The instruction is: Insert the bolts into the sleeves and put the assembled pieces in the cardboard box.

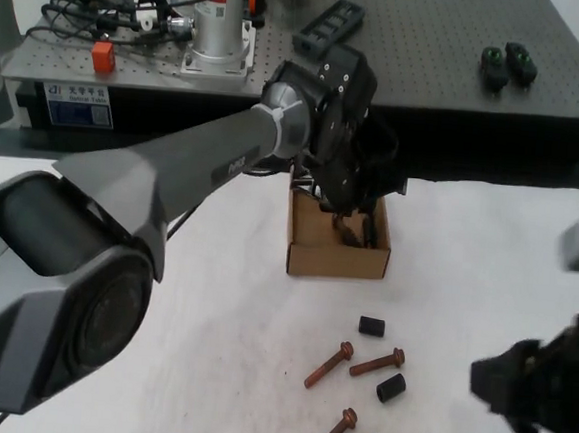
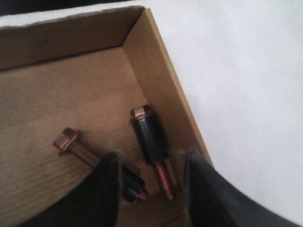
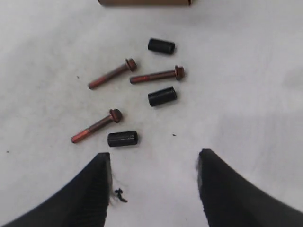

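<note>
Here, the white bench (image 1: 466, 271) carries all task parts.

1. Left arm (image 1: 173, 167): it extends across the high view to the box (image 1: 336, 260). Its wrist stands over the opening and hides most of the interior from that camera.
2. Box: one, cardboard, open at the top, near the far edge of the white surface.
3. Left gripper (image 2: 152, 155): it is inside the box, just above the floor. The fingers are apart and clamp nothing.
4. Right gripper (image 3: 152, 158): it hangs over bare bench on the near side of the loose parts. The fingers are apart with nothing between them.
5. Assembled pieces: two, both lying on the box floor.
   - One (image 2: 149, 137) lies beside a side wall, its threaded end between the left fingers.
   - The other (image 2: 71, 142) lies near it, its sleeve end partly covered by one finger.
6. Bolts: three (image 3: 111, 74) (image 3: 156, 75) (image 3: 94, 126), copper-coloured, loose on the bench in front of the box.
7. Sleeves: three (image 3: 161, 46) (image 3: 162, 96) (image 3: 122, 138), black, loose among the bolts, none touching a bolt.

A perforated table (image 1: 435, 27) stands beyond the bench.
</note>
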{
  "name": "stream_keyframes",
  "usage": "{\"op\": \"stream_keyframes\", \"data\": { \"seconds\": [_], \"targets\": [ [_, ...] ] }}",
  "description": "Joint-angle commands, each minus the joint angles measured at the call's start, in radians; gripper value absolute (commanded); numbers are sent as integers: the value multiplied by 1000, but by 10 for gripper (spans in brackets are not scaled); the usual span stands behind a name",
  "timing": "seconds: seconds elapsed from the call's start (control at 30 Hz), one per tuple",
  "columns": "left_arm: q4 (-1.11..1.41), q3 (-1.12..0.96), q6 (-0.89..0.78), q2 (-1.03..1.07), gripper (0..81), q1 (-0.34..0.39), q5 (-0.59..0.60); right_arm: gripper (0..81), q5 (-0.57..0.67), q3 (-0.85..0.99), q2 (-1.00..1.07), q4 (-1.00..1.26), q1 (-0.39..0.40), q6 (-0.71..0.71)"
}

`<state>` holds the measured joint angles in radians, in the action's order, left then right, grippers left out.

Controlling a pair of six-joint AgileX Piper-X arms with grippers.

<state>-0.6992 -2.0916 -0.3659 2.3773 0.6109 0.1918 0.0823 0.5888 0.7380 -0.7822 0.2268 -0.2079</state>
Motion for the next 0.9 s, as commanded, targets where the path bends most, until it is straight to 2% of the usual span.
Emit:
{"op": "stream_keyframes", "data": {
  "seconds": [0.0,0.13,0.23,0.33,0.47,0.63,0.87],
  "targets": [
    [-68,-14,55,-90,321,-12,-22,415,2,32,185,42,-3,73],
    [-214,-12,149,-194,321,-22,-226,415,-5,88,365,78,-3,95],
    [-287,-12,189,-248,321,-23,-313,415,-5,138,512,87,-3,95],
    [-325,-2,195,-289,321,-23,-338,415,-5,189,643,102,-3,95],
    [-290,121,193,-370,317,-23,-375,415,-5,249,765,102,-3,95],
    [-155,424,179,-538,276,-21,-362,415,0,298,874,120,-3,68],
    [8,768,170,-754,274,-18,-360,415,26,314,945,167,-3,0]
  ]
}}
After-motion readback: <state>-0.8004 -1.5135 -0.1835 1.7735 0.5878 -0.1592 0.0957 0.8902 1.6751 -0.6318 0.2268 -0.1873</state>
